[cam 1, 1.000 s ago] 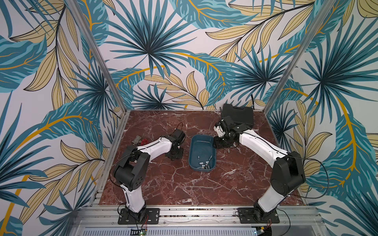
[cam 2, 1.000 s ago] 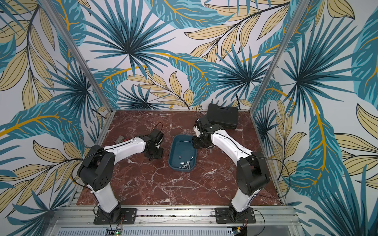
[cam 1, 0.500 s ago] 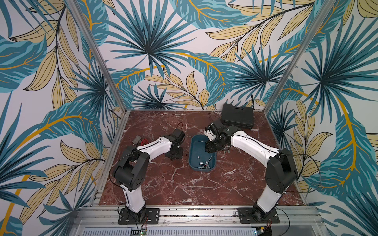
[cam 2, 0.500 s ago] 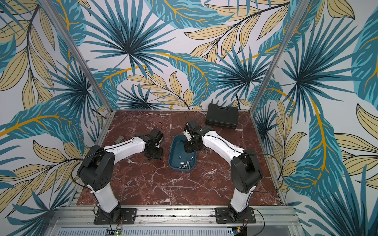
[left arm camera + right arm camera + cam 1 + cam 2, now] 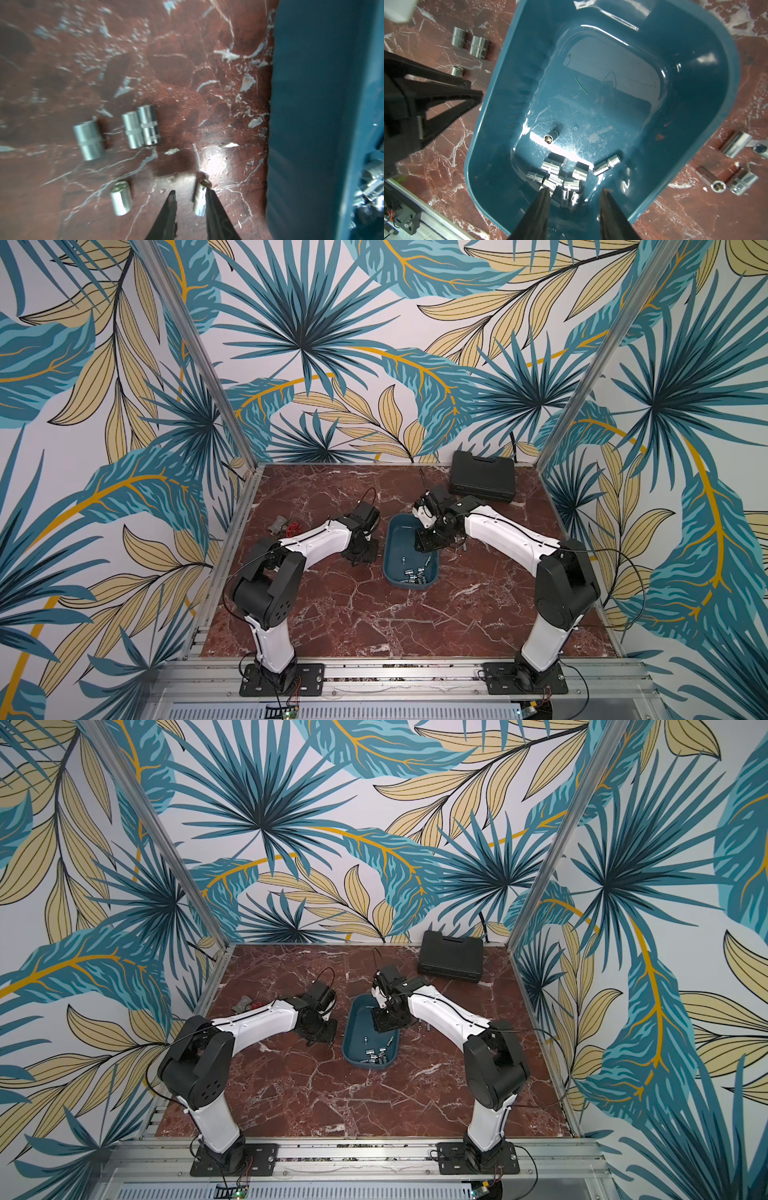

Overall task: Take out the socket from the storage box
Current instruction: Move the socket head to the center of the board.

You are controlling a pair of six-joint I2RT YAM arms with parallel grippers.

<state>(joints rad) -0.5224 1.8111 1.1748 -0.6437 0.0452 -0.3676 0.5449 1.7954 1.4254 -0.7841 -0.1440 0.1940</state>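
Okay, both top views: storage box (image 5: 397,539) mid-table (image 5: 374,614), between my arms. Left wrist: left gripper (image 5: 190,192) slightly open, small socket (image 5: 200,199) against one finger, outside box. Right wrist: right gripper (image 5: 575,189) open over sockets (image 5: 553,166) inside box.

Palm-leaf wallpaper walls (image 5: 374,344), aluminium corner posts (image 5: 198,352), red-brown marble-look tabletop (image 5: 374,614), seemingly even light

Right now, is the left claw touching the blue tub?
Apart. The left wrist view shows a strip of marble table between the left claw and the blue tub, along its outer wall.
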